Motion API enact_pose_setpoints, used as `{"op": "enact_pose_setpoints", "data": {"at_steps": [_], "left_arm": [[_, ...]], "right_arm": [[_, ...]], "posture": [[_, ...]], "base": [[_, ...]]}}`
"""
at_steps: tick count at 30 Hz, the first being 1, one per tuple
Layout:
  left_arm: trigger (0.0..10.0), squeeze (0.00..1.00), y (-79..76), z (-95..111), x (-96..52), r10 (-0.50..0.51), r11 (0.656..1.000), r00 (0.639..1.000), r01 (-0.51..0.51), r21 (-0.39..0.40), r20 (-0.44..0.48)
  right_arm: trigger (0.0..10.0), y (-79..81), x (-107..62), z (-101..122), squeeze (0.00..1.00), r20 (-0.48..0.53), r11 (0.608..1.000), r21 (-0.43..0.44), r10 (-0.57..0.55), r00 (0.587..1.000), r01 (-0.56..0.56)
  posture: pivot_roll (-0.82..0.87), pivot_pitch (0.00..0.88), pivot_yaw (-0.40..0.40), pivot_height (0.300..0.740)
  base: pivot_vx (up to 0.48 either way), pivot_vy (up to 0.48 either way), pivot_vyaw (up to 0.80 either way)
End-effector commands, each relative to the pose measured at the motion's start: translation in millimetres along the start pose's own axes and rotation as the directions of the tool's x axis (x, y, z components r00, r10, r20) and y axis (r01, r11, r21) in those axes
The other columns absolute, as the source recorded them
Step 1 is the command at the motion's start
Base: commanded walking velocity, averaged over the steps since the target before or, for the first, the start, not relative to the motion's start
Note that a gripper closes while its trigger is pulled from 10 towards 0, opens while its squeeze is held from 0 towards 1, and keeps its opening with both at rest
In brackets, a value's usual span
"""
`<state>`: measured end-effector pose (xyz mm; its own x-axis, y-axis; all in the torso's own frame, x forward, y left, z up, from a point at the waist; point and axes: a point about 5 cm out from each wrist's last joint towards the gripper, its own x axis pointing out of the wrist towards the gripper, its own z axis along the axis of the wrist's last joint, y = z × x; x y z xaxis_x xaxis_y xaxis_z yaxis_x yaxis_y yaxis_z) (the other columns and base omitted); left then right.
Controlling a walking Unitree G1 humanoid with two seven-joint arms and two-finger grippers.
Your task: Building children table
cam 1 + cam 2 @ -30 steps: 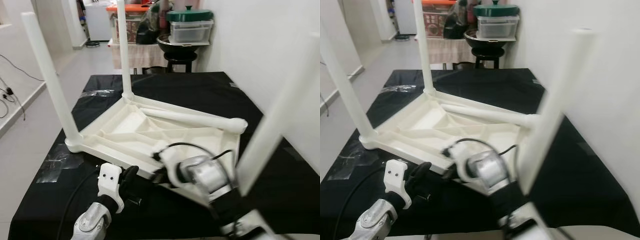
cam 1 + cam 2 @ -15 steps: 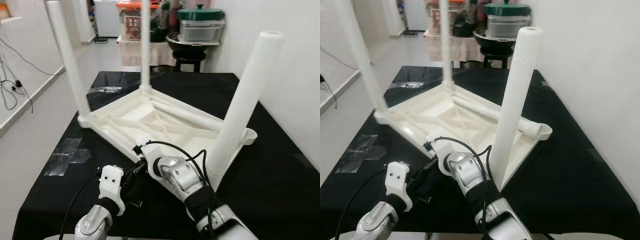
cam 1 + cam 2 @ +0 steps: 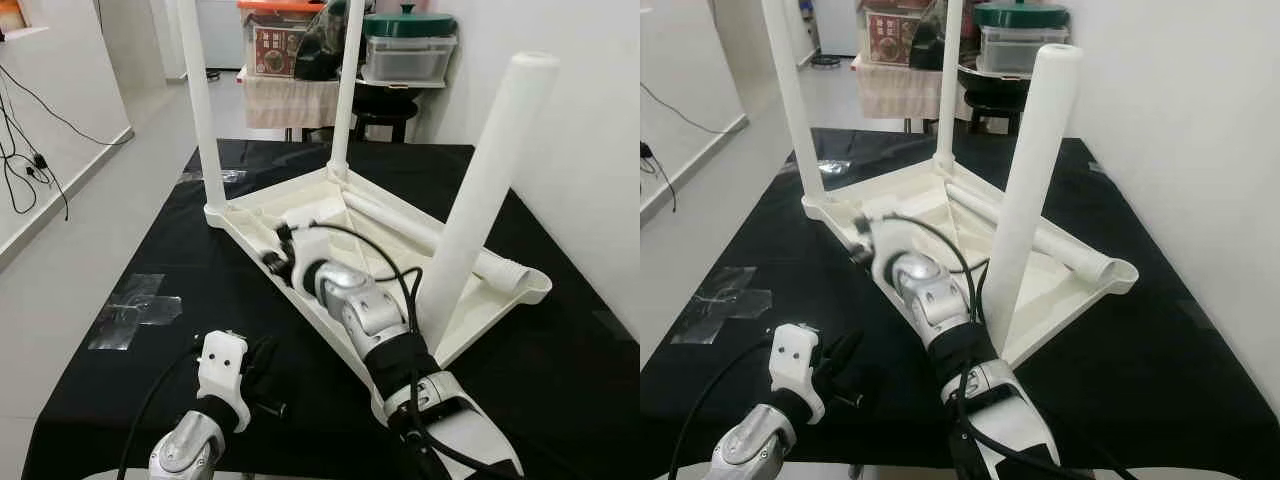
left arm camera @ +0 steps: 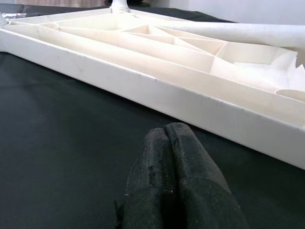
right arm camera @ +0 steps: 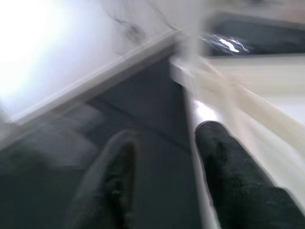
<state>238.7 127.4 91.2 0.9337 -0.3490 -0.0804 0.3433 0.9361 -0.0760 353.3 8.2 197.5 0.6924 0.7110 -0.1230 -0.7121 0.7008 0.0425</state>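
The white table (image 3: 330,235) lies upside down on the black desk (image 3: 130,350) for fitting legs, right gripper (image 5: 164,162) released astride its left rim, left gripper (image 4: 171,143) clenched near its near rim.

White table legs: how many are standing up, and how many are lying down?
Upright white plastic legs: 3
Lying white plastic leg: 1
Total: 4
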Motion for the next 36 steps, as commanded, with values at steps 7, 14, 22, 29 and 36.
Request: {"op": "enact_pose_setpoints", "data": {"at_steps": [7, 14, 22, 29, 36], "left_arm": [[10.0, 0.00, 10.7, 2, 1.3, 0.079, 0.997, 0.997, -0.079, 0.013, 0.009], [10.0, 0.00, 35.2, -2, 1.7, 0.240, 0.971, 0.970, -0.240, 0.019, -0.033], [10.0, 0.00, 40.0, 0, 0.3, 0.268, 0.962, 0.963, -0.267, 0.050, -0.011], [10.0, 0.00, 41.1, -1, -2.5, 0.270, 0.961, 0.963, -0.270, 0.066, 0.002], [10.0, 0.00, 40.5, 1, -2.4, 0.250, 0.965, 0.968, -0.251, 0.072, 0.020]], "right_arm": [[10.0, 43.8, -19.3, -28, 0.00, 0.042, 0.951, 0.046, 0.304, 0.952, -0.306], [10.0, 42.8, -55.4, -29, 0.00, 0.117, 0.879, 0.100, 0.456, 0.882, -0.467], [10.0, 16.6, -97.7, -31, 0.00, 0.185, 0.837, 0.117, 0.510, 0.840, -0.534], [10.0, -8.8, -149.5, -47, 0.00, 0.116, 0.831, 0.097, 0.537, 0.835, -0.548], [10.0, -43.6, -195.3, -58, 0.00, 0.004, 0.890, 0.135, 0.439, 0.898, -0.435]], "posture": [[-0.05, 0.000, -0.060, 0.740], [-0.06, 0.000, -0.047, 0.740], [-0.06, 0.000, -0.040, 0.740], [-0.06, 0.000, -0.037, 0.740], [-0.07, 0.000, -0.034, 0.740]], "base": [[0.000, 0.000, 0.00], [0.000, 0.137, 0.00], [0.000, 0.420, 0.00], [0.000, 0.000, 0.00], [0.000, 0.000, 0.00]]}}
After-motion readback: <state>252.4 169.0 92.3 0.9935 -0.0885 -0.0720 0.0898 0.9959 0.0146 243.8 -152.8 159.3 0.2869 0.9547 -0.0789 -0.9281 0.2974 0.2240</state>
